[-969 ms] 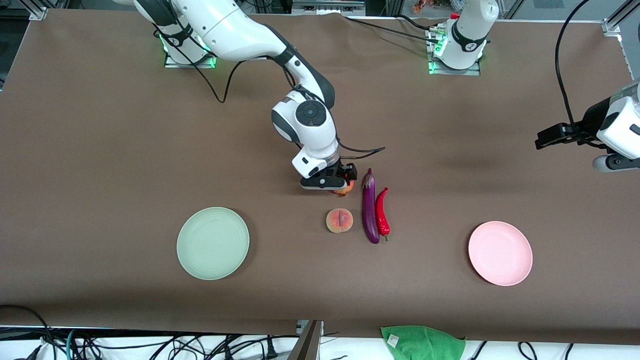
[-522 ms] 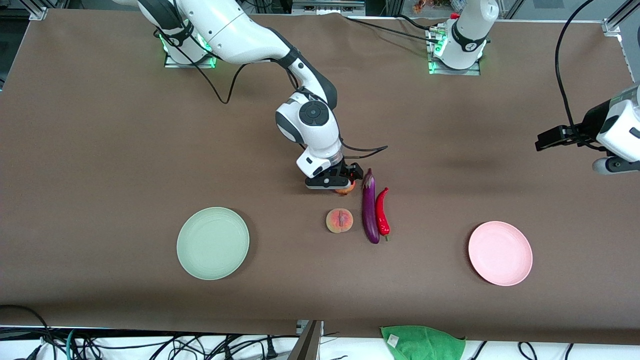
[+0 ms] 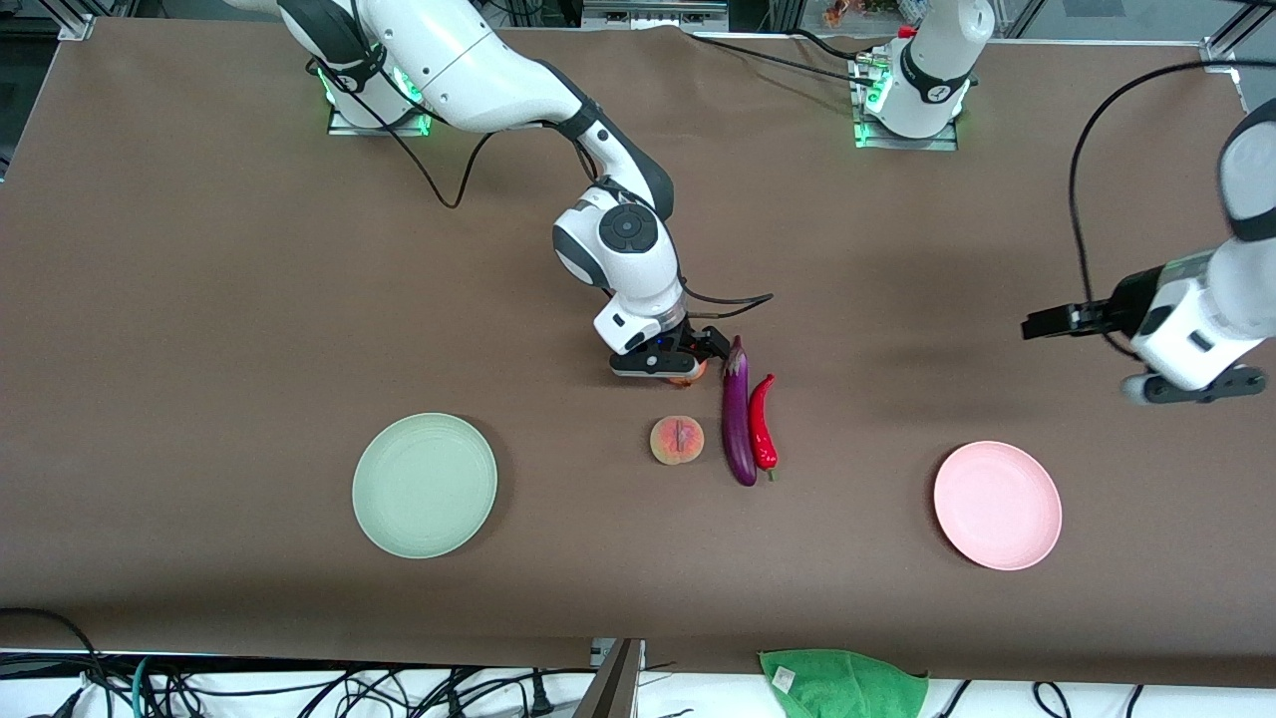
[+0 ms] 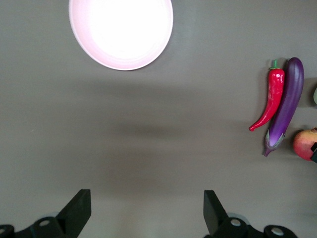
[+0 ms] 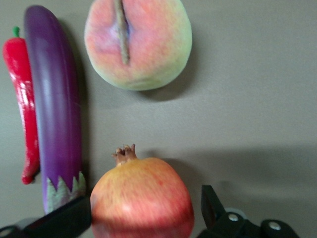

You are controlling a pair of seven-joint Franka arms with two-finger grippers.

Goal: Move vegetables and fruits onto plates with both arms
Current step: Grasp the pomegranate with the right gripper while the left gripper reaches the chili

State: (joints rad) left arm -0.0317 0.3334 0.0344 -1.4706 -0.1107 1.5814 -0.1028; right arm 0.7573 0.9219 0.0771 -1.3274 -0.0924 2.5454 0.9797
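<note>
The brown table (image 3: 199,299) is carrying a green plate (image 3: 425,485) toward the right arm's end and a pink plate (image 3: 997,505) toward the left arm's. The eggplant (image 3: 738,419) and chili (image 3: 763,424) are lying touching, beside the peach (image 3: 677,440). The right gripper (image 5: 146,215) is straddling the pomegranate (image 5: 143,198), fingers spread. The left gripper (image 4: 146,213) is hanging released over bare table near the pink plate.

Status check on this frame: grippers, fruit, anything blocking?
Right gripper open, straddling pomegranate. Left gripper open, over bare table near pink plate. Eggplant close beside pomegranate.
</note>
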